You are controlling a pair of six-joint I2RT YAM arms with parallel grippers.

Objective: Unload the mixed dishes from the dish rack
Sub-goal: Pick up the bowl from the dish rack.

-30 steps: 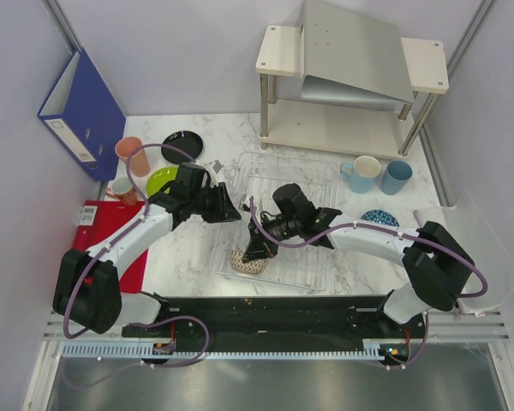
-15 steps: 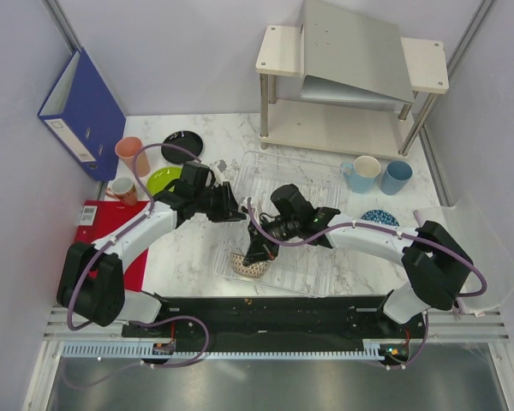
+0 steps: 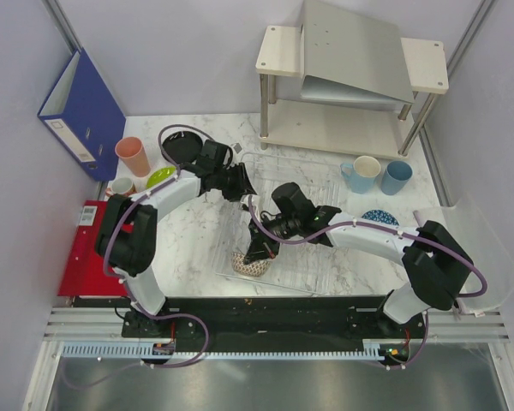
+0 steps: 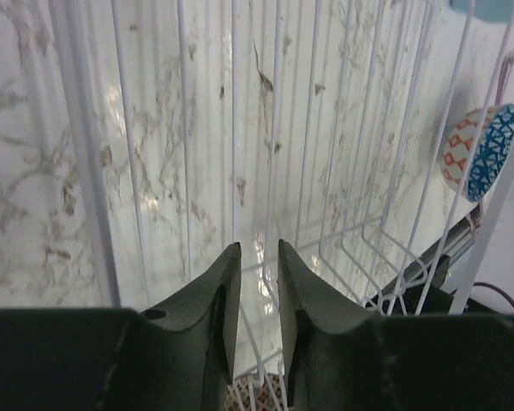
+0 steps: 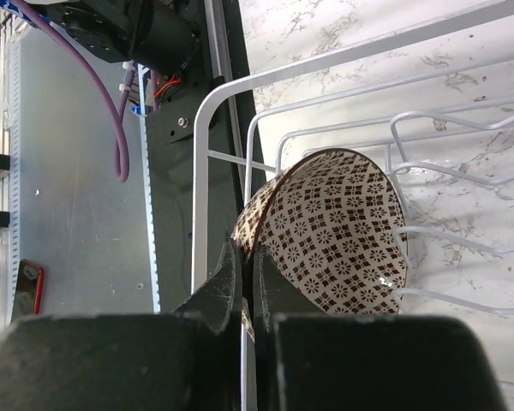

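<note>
Right fingers (image 5: 226, 287) closed on the rim of the brown-white bowl (image 5: 338, 231); bowl stands on edge in the dish rack (image 3: 304, 257), at the rack's 7 o'clock corner; left fingers (image 4: 216, 300) at the rack's 11 o'clock corner, narrow gap between them, 1 rack wire running into the gap; cannot tell whether they pinch it; on the tabletop (image 3: 188, 248): 2 light-blue cups (image 3: 361, 174) at 2 o'clock of the rack; blue-white-red bowl (image 3: 379, 218) at 3 o'clock; salmon-pink cup (image 3: 132, 156), black plate (image 3: 178, 147) and lime-green plate (image 3: 160, 176) at 10 o'clock.

Left arm (image 3: 167, 190) and right arm (image 3: 368, 233) have white links, black joints, purple cables (image 5: 117, 103) and apparently dark-grey pincer fingers (image 4: 214, 317).
</note>
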